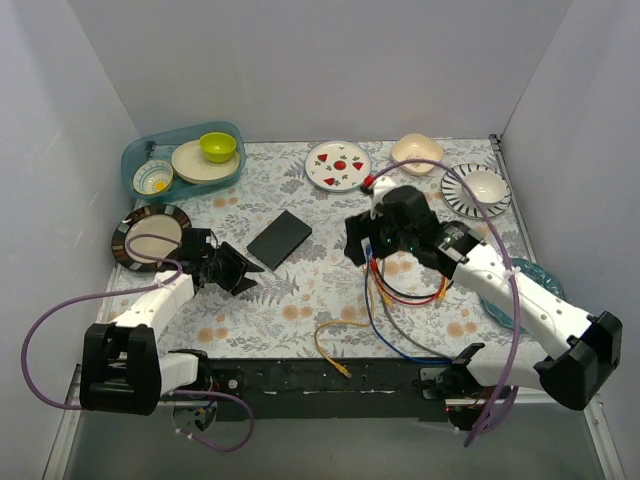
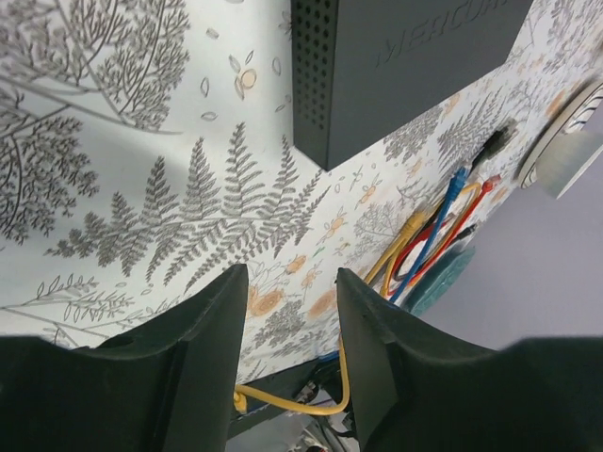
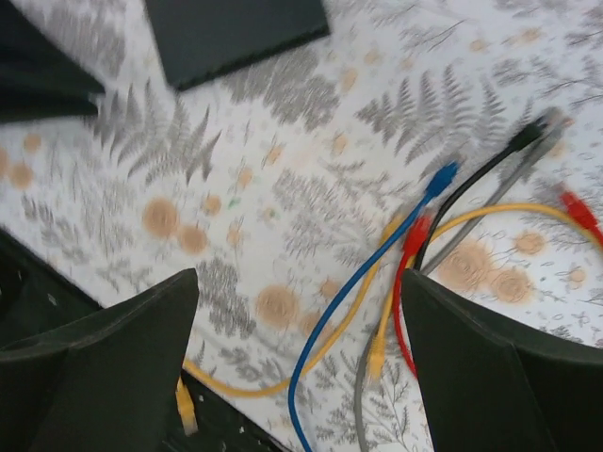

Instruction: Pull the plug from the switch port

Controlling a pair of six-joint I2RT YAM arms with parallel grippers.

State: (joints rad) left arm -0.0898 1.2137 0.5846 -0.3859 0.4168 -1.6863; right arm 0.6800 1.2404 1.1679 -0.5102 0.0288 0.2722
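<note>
The switch (image 1: 280, 239) is a flat dark box lying on the floral tablecloth at mid table; no cable shows plugged into it. It also shows in the left wrist view (image 2: 396, 66) and at the top of the right wrist view (image 3: 236, 33). My left gripper (image 1: 248, 272) is open and empty just left of and nearer than the switch; its jaws (image 2: 289, 273) stand apart. My right gripper (image 1: 360, 248) is open and empty right of the switch, above loose cables (image 1: 400, 290). Below and beyond its jaws (image 3: 300, 278) lie a blue plug (image 3: 441, 176), a black plug (image 3: 528, 135) and a red plug (image 3: 415, 235).
A yellow cable (image 1: 335, 355) runs to the front edge. A teal tray (image 1: 135, 160) with bowls stands back left, and a dark-rimmed plate (image 1: 125, 235) at the left. A patterned plate (image 1: 338, 165), a cream bowl (image 1: 417, 150) and a striped plate (image 1: 455, 195) stand at the back.
</note>
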